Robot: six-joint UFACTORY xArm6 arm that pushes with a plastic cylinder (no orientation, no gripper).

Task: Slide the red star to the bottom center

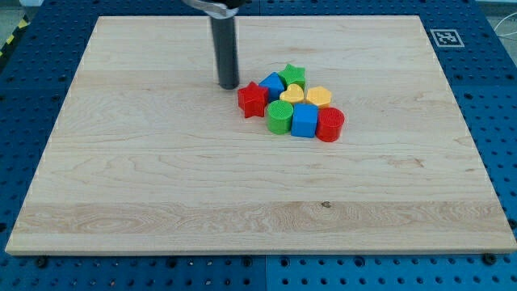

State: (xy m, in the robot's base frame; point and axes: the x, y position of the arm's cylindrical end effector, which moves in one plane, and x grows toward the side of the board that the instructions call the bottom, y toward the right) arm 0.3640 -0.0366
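Eight blocks sit bunched near the middle of the wooden board (121,162), and the red star (253,99) is the landmark: it's on the cluster's left edge as viewed. Blue block (273,84) touches it on the upper right, green star (294,76) beyond that, yellow heart (292,94) just right of the red star, another yellow block (319,97) further right. Green cylinder (279,118) sits lower right of the red star, then blue cube (304,120), then red cylinder (329,124) farthest from it. My tip (229,86) is just above and left of the red star, close, contact unclear. No gripper on this rig, just the rod, so nothing to spread or pinch. Progress: basically none, the red star is nowhere near the bottom centre, and the whole slide toward the view's bottom is left. Tip placement looks right for pushing it down and off the cluster.
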